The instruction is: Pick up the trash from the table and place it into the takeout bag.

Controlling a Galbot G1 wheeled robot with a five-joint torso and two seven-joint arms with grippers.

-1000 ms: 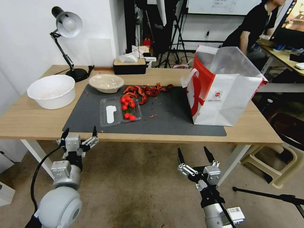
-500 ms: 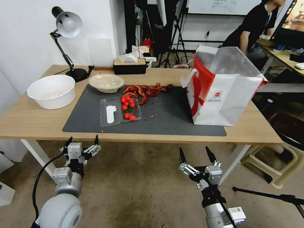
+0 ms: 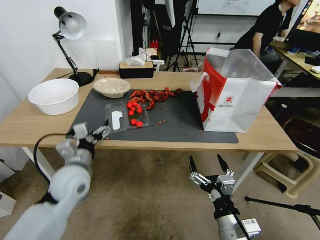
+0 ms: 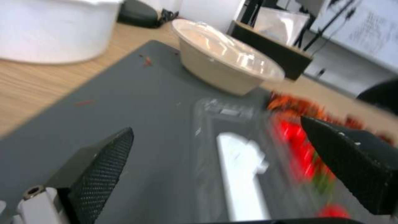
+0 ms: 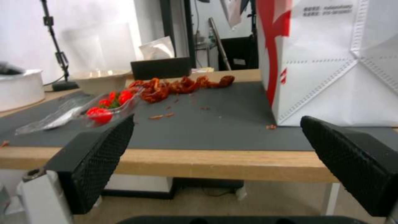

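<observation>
From the head cam I've got the left gripper (image 3: pixel 90 132) spread wide over the table's (image 3: pixel 30 126) near edge, right by the clear clamshell tray (image 3: pixel 127 117) of cherry tomatoes, with the beige bowl (image 3: pixel 111 87) and red scraps (image 3: pixel 152 95) behind it and the takeout bag (image 3: pixel 234 94) standing well off right. Left wrist cam has the tray between my open fingers (image 4: pixel 101 168), bowl beyond. Right wrist cam: right gripper (image 5: pixel 215 161) wide open, empty, in front of the table edge facing the bag.
</observation>
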